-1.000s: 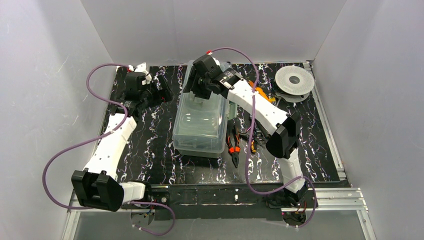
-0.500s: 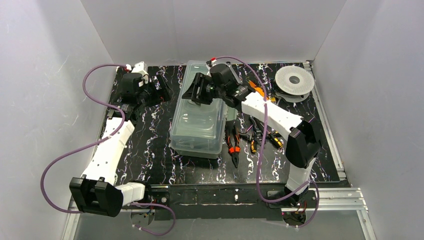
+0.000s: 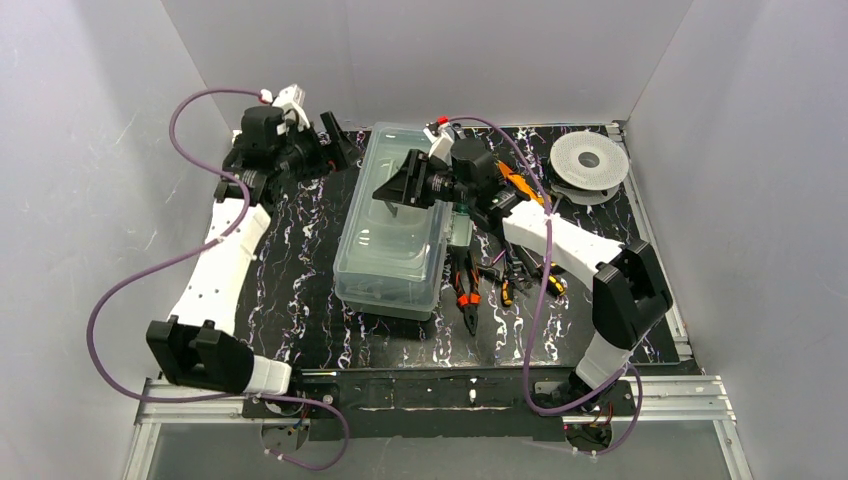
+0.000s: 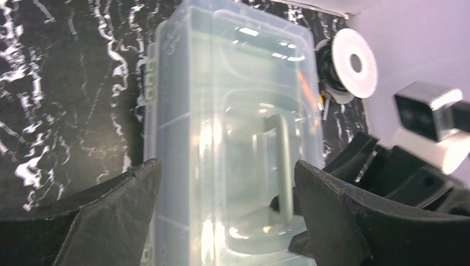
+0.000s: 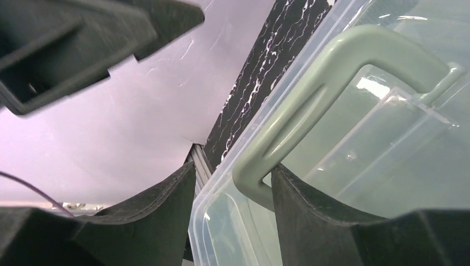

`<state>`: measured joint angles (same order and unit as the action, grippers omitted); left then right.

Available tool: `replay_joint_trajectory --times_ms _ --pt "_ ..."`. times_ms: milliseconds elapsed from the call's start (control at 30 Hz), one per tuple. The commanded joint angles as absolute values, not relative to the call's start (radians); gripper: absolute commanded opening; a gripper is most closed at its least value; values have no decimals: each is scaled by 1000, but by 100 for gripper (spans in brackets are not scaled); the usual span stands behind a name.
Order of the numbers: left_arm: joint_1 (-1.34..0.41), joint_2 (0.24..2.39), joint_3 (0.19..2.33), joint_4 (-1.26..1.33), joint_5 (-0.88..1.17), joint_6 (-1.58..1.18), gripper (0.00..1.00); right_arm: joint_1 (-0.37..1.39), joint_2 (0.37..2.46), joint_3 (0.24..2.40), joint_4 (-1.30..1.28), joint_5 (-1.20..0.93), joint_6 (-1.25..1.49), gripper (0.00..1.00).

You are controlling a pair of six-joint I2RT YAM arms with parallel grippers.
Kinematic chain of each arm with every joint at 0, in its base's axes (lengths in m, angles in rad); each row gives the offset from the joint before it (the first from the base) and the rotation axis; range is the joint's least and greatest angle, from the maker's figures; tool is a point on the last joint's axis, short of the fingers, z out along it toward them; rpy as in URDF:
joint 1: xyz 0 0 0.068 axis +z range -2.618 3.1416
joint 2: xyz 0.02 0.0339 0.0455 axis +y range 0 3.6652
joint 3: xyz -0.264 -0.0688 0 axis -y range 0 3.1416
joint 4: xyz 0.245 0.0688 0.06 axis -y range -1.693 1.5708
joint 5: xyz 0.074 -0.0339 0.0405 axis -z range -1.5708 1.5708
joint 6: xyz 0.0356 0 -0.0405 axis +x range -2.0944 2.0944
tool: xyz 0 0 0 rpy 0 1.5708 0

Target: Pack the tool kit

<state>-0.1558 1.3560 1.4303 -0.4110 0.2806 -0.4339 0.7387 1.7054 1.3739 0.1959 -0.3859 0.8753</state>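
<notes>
1. Grey walls (image 3: pixel 450 60) box in the black marbled tabletop (image 3: pixel 300 290) that I am working over.
2. I see the tool kit (image 3: pixel 395 250) at the middle of the tabletop, its long side running near to far and its clear lid down.
3. My right gripper (image 5: pixel 233 169) hangs over the far half of the lid. In its wrist view one end of the green handle (image 5: pixel 310 100) sits between the fingers. The fingers stand apart: the right one is against the handle and a gap shows beside the left one, so nothing is clamped.
4. My left gripper (image 4: pixel 227 163) is raised at the far left, just beside the kit's far-left corner. Its fingers are spread wide with nothing between them, and its camera looks across the lid.
5. Loose hand tools lie on the tabletop just right of the kit, among them orange-handled pliers (image 3: pixel 465 290).
6. I see a round white spool (image 3: pixel 589 160) at the far right corner, well apart from the kit.
</notes>
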Motion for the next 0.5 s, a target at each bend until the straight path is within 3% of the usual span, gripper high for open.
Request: replay_joint_trajectory --times_ms 0,300,467 --pt "-197 1449 1598 -541 395 -451 87 748 1627 1358 344 -501 850 59" --pt "-284 1696 1923 -844 417 -325 82 739 1622 1352 337 -506 863 60" --pt "-349 1788 2032 -1002 331 -274 76 736 1625 1344 345 -507 864 60"
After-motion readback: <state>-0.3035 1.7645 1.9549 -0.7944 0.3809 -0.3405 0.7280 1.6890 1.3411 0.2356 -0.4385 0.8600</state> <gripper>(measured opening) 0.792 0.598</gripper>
